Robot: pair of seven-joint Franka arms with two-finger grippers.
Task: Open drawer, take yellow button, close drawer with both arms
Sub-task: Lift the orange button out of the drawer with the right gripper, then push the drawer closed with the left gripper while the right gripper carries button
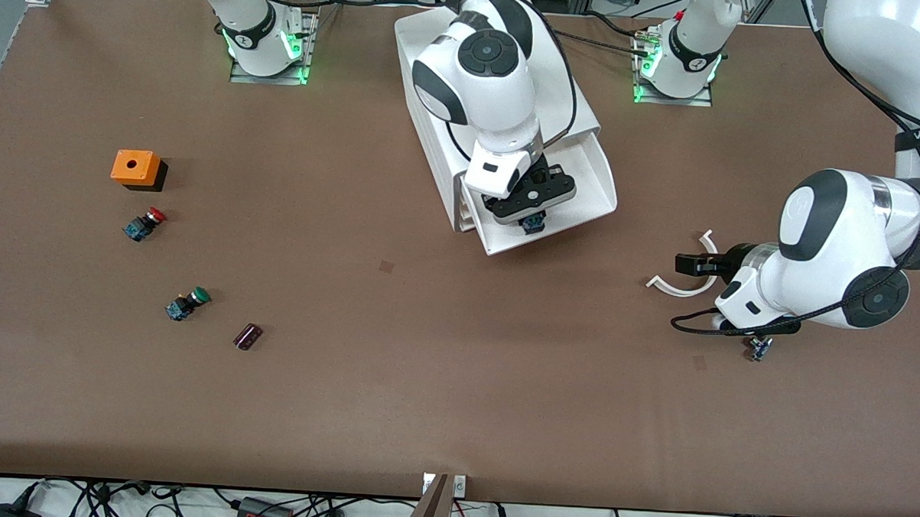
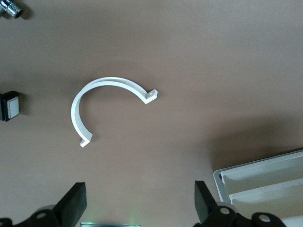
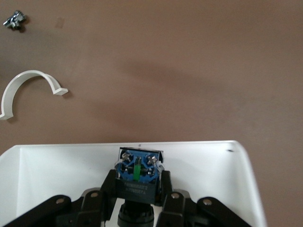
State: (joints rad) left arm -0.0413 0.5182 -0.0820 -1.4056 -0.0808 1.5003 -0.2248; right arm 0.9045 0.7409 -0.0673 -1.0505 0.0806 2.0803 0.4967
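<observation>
Front view shows the right gripper (image 1: 533,215), jaws clamped on the button (image 1: 532,223) in the pulled-out, glossy white plastic drawer (image 1: 597,179), while the left gripper (image 1: 685,263), jaws spread wide and empty, hovers over a curved white clip (image 1: 677,287) on the matte brown table (image 1: 425,380).

High front view; wrist views close, share clip (image 2: 111,106).
</observation>
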